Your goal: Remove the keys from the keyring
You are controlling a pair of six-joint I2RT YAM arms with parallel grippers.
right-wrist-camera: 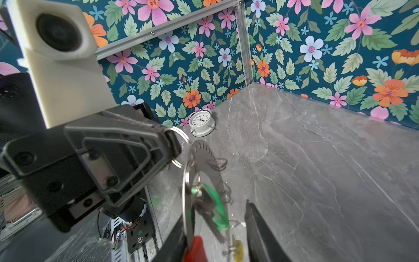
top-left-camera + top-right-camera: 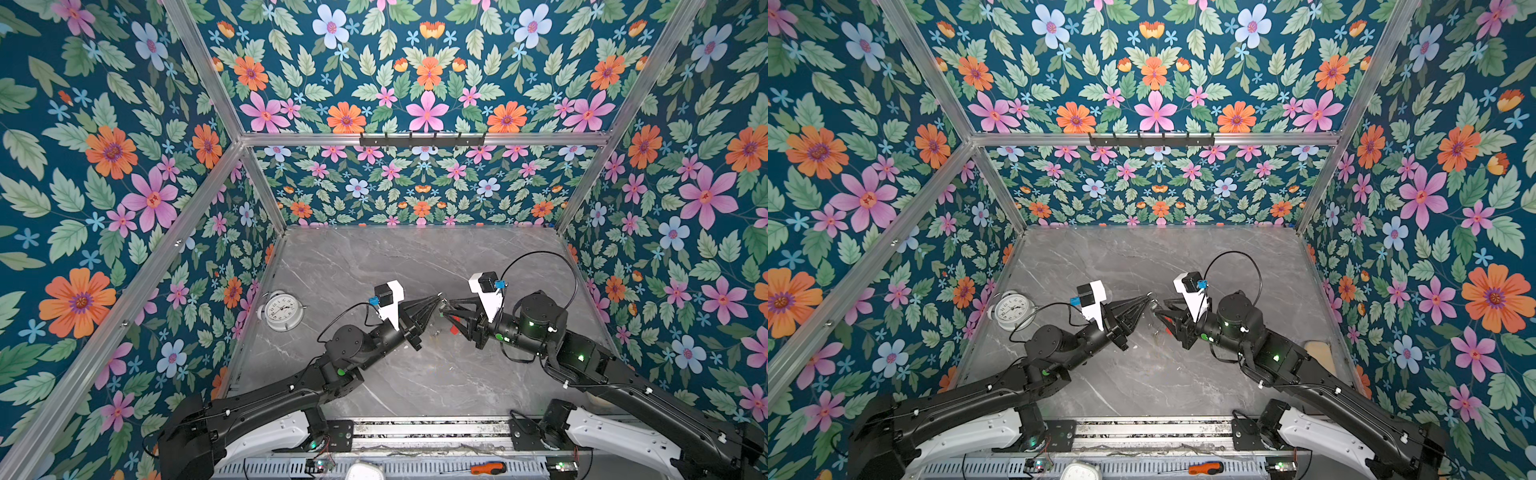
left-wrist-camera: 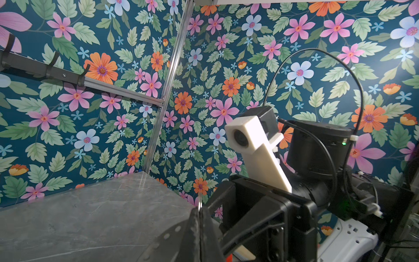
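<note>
Red-sectioned keyring (image 1: 205, 153) dangles green key (image 1: 213, 208).

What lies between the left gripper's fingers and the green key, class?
Right wrist view: the split ring that the left gripper pinches, the grey keyring, then a larger ring carrying the green key.

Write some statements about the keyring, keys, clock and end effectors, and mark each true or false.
The left end effector pinches a silver split ring. True.
The keyring lies flat on the table. False: it hangs in the air.
The green key hangs from the keyring. True.
The alarm clock stands at the table's right side. False: the left side.
The right end effector is clamped shut. False: its jaws stand apart.
</note>
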